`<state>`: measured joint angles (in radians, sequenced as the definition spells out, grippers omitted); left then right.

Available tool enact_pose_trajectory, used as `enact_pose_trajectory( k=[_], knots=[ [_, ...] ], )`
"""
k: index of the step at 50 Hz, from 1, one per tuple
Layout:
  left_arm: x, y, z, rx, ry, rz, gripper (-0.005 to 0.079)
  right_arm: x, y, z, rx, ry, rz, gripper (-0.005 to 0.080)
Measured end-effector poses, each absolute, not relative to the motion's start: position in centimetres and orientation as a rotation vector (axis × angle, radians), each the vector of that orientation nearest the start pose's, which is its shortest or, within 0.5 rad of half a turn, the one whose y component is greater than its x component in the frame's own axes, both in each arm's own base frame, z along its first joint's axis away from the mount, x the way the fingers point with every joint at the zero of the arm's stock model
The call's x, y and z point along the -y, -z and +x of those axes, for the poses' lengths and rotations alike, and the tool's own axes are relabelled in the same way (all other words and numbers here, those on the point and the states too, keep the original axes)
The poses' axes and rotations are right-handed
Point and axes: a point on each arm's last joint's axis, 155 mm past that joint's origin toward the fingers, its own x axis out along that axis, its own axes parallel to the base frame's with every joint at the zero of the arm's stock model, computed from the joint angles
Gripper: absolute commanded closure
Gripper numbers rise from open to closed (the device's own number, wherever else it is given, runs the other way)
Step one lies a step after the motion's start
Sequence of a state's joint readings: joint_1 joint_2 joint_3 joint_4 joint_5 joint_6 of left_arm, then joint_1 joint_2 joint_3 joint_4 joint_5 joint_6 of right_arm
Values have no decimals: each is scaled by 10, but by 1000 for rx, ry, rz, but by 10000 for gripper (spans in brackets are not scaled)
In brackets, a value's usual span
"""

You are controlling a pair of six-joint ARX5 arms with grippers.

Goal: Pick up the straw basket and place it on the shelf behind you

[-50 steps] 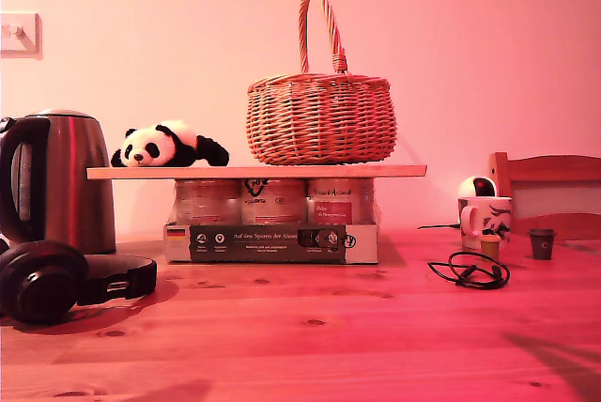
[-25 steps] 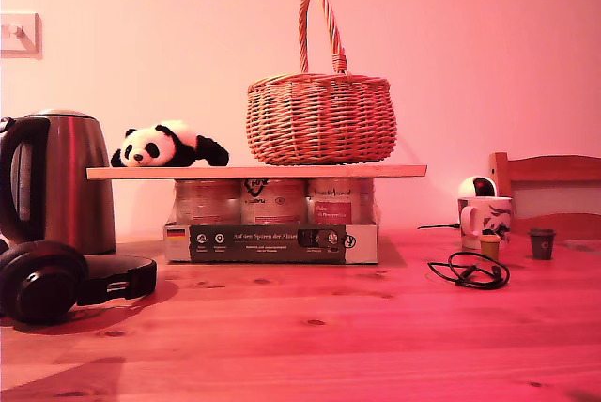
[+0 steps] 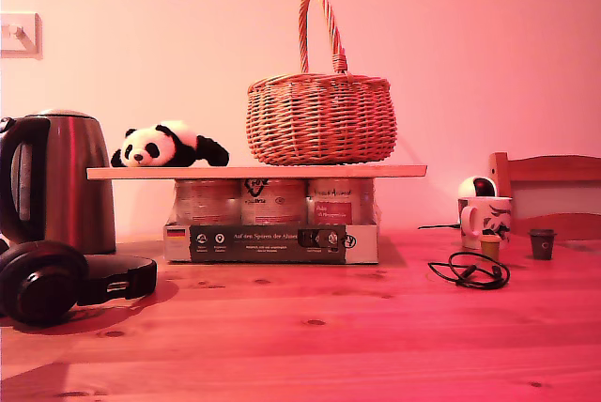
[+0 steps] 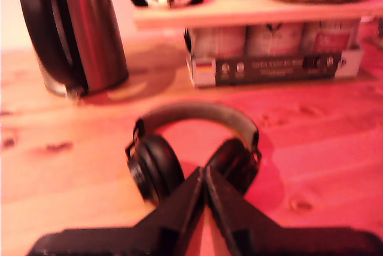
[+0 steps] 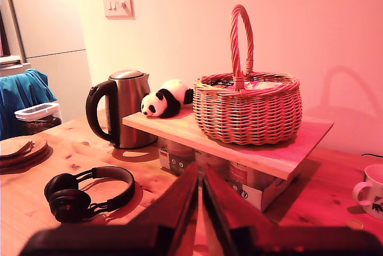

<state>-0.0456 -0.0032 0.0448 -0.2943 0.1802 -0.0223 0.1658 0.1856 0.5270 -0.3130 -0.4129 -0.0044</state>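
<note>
1. Behind everything, a plain wall with a light switch (image 3: 20, 34) is seen; below it, a knotty wooden table (image 3: 310, 346) carries all the objects.
2. On the table a shelf (image 3: 256, 172), a long thin plank running across the exterior view, is propped on a carton of cans (image 3: 272, 228).
3. On the shelf the basket (image 3: 321, 118) is set upright, toward the exterior view's right end of the plank, but the placing on the shelf behind me is still to be done.
4. A woven wicker body like this is judged light, fairly stiff but slightly springy, rough enough not to slip, and liable to be crushed by a hard squeeze on its bulging side.
5. The best hold is judged to be the top of the arched handle (image 5: 242, 29), where the weight would hang balanced below.
6. The basket's long axis is vertical, mouth and handle upward; in the exterior view the handle is seen nearly edge-on, so its arch is taken to run roughly toward the camera.
7. A kettle (image 3: 58, 179) stands at the exterior view's left, beside the shelf.
8. Headphones (image 4: 191, 154) lie in front of the kettle, close before my first gripper (image 4: 204, 175), whose fingers are pressed together on nothing.
9. A toy panda (image 3: 167, 145) lies on the shelf, close beside the basket.
10. My second gripper (image 5: 200, 172) is seen with fingers together and empty, well short of the basket.
</note>
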Motion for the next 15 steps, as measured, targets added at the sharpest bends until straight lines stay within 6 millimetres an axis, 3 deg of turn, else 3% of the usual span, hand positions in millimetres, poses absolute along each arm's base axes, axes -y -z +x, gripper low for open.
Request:
enact_pose_trajectory(
  k=[15],
  knots=[
    [44,-113,237,-256,222,-39,761,-107,-297,192,29,-579,-8,762]
  ],
)
